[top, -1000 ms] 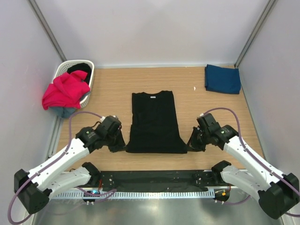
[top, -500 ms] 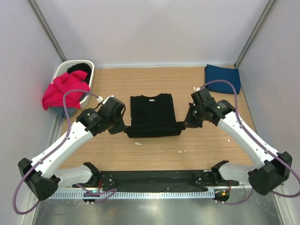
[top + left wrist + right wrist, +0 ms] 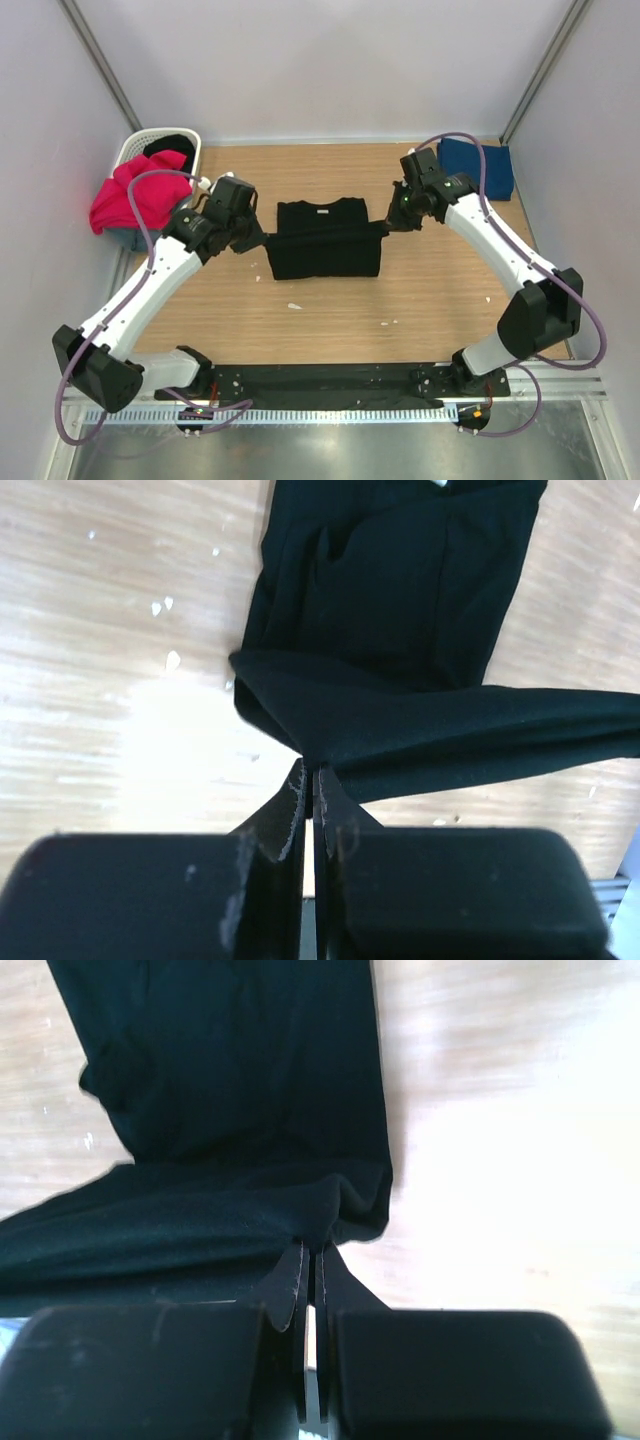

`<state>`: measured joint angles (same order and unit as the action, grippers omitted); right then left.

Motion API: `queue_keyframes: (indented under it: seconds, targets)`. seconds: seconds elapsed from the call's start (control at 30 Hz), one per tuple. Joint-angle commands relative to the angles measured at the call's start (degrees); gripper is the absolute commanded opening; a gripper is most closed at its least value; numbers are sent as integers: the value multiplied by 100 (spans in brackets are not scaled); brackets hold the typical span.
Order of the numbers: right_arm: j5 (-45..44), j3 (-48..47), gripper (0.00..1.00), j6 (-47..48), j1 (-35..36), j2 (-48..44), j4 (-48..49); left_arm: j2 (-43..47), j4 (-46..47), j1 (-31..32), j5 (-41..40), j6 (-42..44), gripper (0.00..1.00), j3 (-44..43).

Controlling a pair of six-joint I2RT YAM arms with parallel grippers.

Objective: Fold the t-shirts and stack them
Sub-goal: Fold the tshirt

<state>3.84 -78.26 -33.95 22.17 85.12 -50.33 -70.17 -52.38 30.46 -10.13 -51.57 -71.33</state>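
Your left pincer (image 3: 311, 772) was pressed together on a corner of the black t-shirt (image 3: 325, 250), with a fold of cloth pinched at its tips. Your right pincer (image 3: 311, 1248) was closed in the same way on the opposite corner. The edge you held ran between the two pincers as a stretched band across the middle of the shirt. The rest of the garment lay doubled on the wooden table (image 3: 330, 330) beneath that band. Its collar lay beyond the pincers, and the fold was on the near side of them.

The navy blue t-shirt (image 3: 492, 172) lay folded just beyond the right pincer and to its right, partly hidden by that arm. To the left of the left pincer, and apart from it, the magenta-red t-shirt (image 3: 135, 195) hung over the rim of the white lattice basket (image 3: 130, 150). Some dark cloth showed inside the basket.
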Motion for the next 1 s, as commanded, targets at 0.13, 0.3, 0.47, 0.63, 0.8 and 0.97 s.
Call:
queue_keyframes:
  seconds: [0.13, 0.3, 0.47, 0.63, 0.8, 0.97]
  targets:
    - [-595, -488, 1, 434, -556, 627, 488, -391, 395, -488, -438, 595, 0, -171]
    - [-472, -831, 1, 557, -706, 1094, 646, -734, 781, -690, -261, 578, 0, -100]
    - [-234, -1007, 1, 521, -750, 1480, 998, -945, 1045, -901, -331, 710, 0, -170]
    - [-217, -1436, 1, 548, -793, 2034, 1148, -1349, 1116, -1094, -350, 938, 0, -495]
    - [-190, -2043, 1, 609, -855, 2736, 1104, -1797, 1203, -1296, -270, 1175, 0, -742]
    - [-102, -2597, 1, 601, -908, 3291, 1086, -2403, 1677, -1516, -86, 1237, 0, -899]
